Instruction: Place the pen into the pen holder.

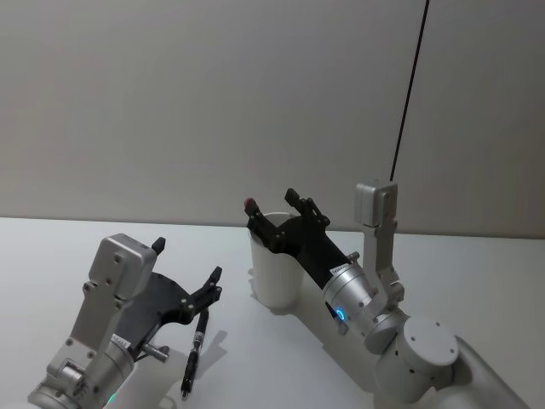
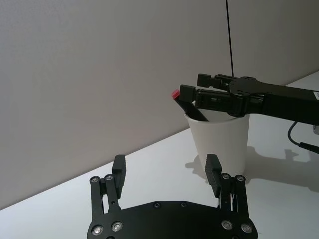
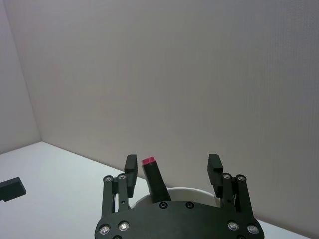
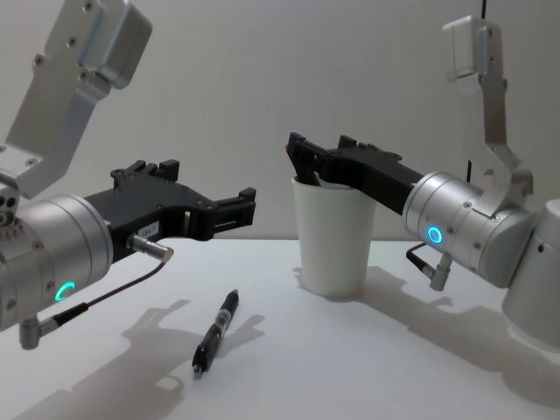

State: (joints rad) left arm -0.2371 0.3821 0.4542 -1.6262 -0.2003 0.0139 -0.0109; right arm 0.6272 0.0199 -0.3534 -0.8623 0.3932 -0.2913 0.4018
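A white paper cup, the pen holder [image 1: 274,274] [image 4: 332,238] [image 2: 222,142], stands upright on the table. A dark pen with a red end [image 1: 249,204] [image 3: 153,174] [image 2: 176,94] leans inside it, its top poking over the rim. My right gripper [image 1: 274,213] [image 3: 172,168] [image 4: 319,144] hovers open just above the rim, fingers either side of that pen without touching it. A second, black pen [image 1: 194,348] [image 4: 217,333] lies flat on the table left of the cup. Above that pen my left gripper [image 1: 189,271] [image 2: 166,169] [image 4: 210,185] is open with nothing in it.
The white table [image 1: 51,256] runs back to a plain grey wall. A thin black cable [image 1: 409,94] hangs down behind the right arm. Open table lies left of the cup and in front of it.
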